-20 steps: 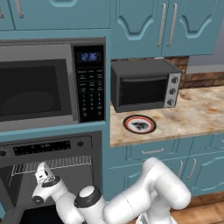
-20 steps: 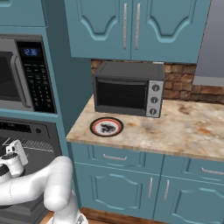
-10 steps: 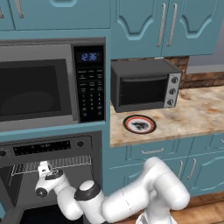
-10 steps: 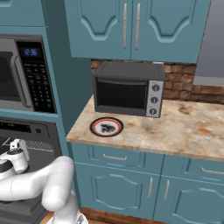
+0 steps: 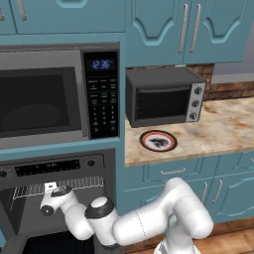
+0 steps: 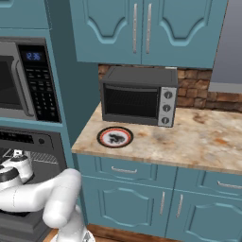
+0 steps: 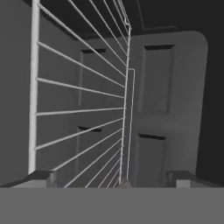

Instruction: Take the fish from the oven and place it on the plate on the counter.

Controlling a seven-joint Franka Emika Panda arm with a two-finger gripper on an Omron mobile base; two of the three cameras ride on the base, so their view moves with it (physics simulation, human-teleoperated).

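The oven [image 5: 54, 166] stands open at the lower left, under its knobbed control strip. My gripper [image 5: 49, 189] is at the mouth of the cavity, level with the wire rack [image 5: 79, 183]. In the hand view the gripper [image 7: 113, 179] is open, its two dark fingertips [image 7: 41, 177] set wide apart with nothing between them. The rack's wires [image 7: 83, 109] fan out ahead, rolled sideways, against the grey back wall. The fish is hidden. The plate [image 5: 158, 141] [image 6: 115, 137], red-rimmed with a dark centre, lies on the counter [image 5: 225, 126] in front of the toaster oven.
A keypad microwave [image 5: 44, 99] sits right above the oven. A black toaster oven [image 5: 163, 96] stands on the counter behind the plate. The dropped oven door [image 5: 47, 243] juts out low under my arm. Teal cabinets hang overhead.
My hand has risen a little and pushed further in toward the rack. The jaws stay open. The plate and the cameras have not moved.
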